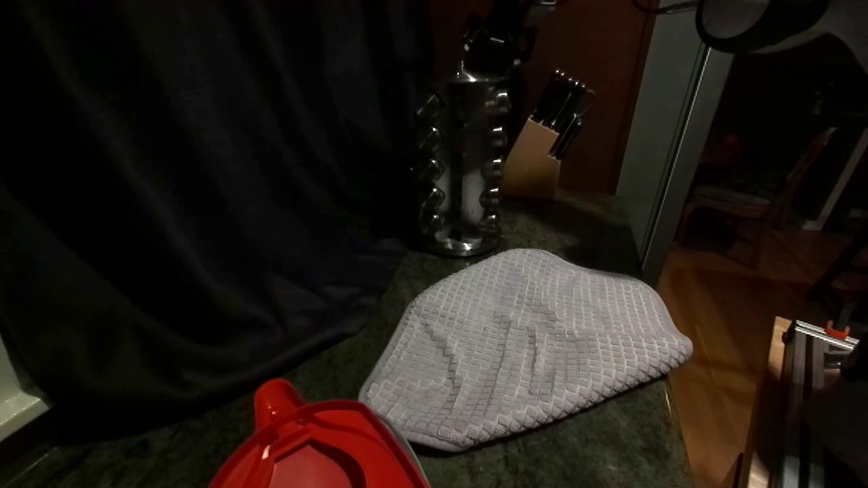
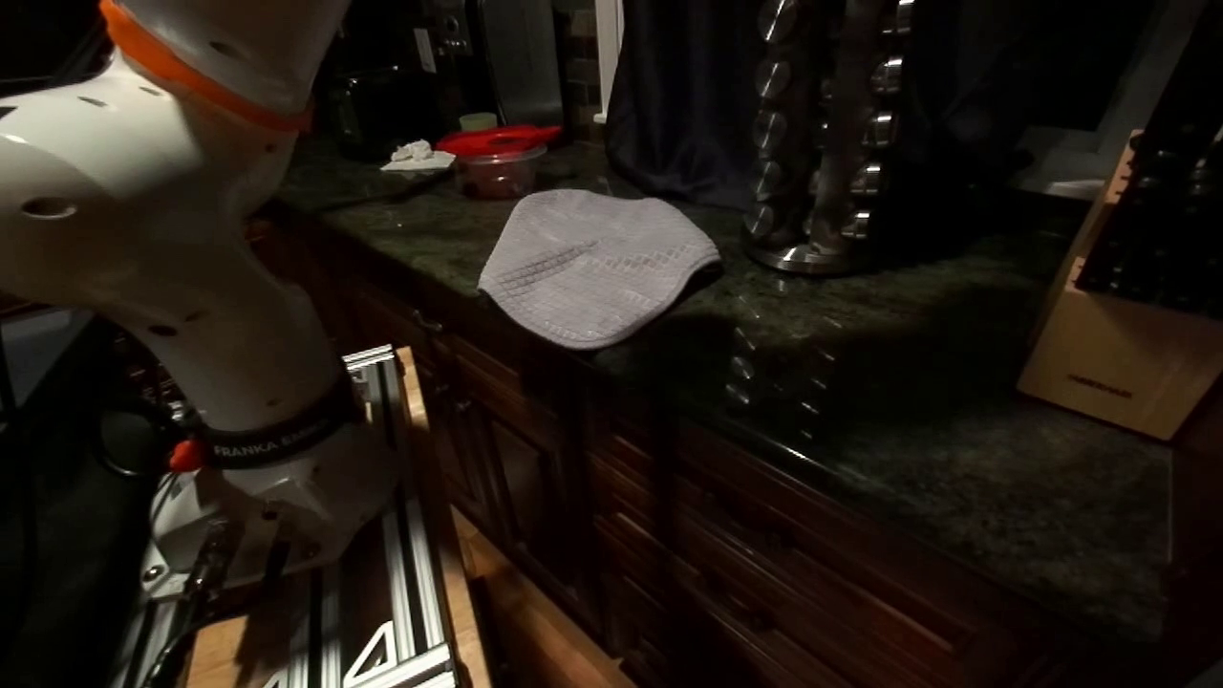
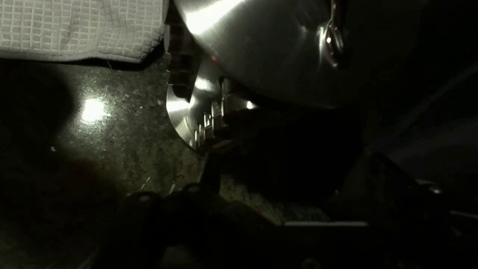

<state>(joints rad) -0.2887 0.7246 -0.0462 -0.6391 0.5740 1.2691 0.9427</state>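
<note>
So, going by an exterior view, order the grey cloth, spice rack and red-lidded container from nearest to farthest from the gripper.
1. Spice rack: just below the gripper; whether they touch is unclear.
2. Grey cloth: on the counter, on the camera's side of the rack.
3. Red-lidded container: past the cloth, at the picture's bottom edge.

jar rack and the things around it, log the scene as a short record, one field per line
jar rack: upright on the counter, columns of metal-lidded jars
gripper: open, above the jar rack's top; contact cannot be told
cloth: grey, rumpled, on the counter
knife block: wooden, holding dark-handled knives, beyond the jar rack in an exterior view
tub: clear, with a red lid; beyond the cloth in an exterior view
curtain: dark, hanging close by the jar rack
</note>
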